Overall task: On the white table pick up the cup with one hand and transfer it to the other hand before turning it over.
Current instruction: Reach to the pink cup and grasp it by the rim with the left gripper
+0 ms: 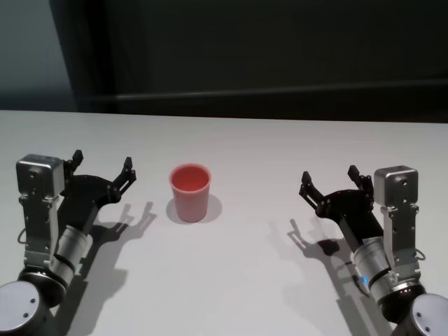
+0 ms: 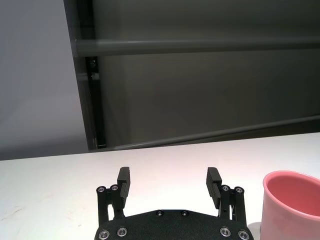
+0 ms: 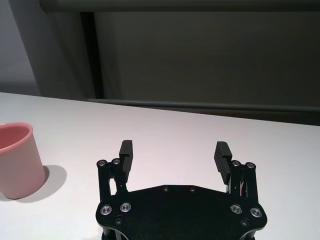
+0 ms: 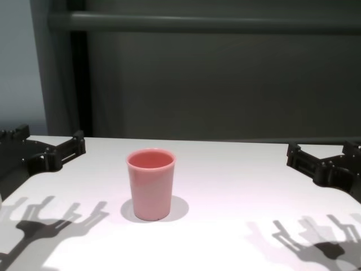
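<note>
The salmon-pink cup [image 1: 190, 192] stands upright, mouth up, on the white table [image 1: 252, 147], slightly left of centre; it also shows in the chest view [image 4: 150, 183] and at the edge of both wrist views [image 2: 292, 206] [image 3: 16, 160]. My left gripper [image 1: 102, 166] hovers to the cup's left, open and empty, a short gap away [image 2: 169, 180]. Farther off on the right, my right gripper [image 1: 330, 180] is open too, with nothing between its fingers [image 3: 175, 152]. Neither hand touches the cup.
A dark wall with a horizontal rail [image 4: 197, 22] runs behind the table's far edge [image 1: 224, 115]. Gripper shadows fall on the tabletop near both arms.
</note>
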Controlling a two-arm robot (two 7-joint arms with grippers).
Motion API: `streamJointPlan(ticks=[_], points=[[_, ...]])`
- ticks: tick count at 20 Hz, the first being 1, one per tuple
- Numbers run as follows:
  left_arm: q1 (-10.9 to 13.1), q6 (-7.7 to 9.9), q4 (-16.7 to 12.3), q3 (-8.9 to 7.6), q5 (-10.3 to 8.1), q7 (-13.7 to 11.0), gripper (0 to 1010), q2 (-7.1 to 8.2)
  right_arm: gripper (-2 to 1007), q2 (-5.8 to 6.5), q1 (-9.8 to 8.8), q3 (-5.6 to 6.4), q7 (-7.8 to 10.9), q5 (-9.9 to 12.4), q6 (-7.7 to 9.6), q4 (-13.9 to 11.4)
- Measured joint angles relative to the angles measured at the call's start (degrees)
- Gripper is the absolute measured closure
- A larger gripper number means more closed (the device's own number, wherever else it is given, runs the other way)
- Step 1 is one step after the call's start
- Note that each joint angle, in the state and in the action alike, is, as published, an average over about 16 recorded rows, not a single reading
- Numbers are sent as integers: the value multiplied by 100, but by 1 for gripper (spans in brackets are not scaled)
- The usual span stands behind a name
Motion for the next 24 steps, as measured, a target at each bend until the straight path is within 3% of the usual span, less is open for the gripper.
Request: streamJointPlan(ticks=[24], points=[[0,0,0,0,0,0,7,0,5,0,0,0,0,0,0,0]])
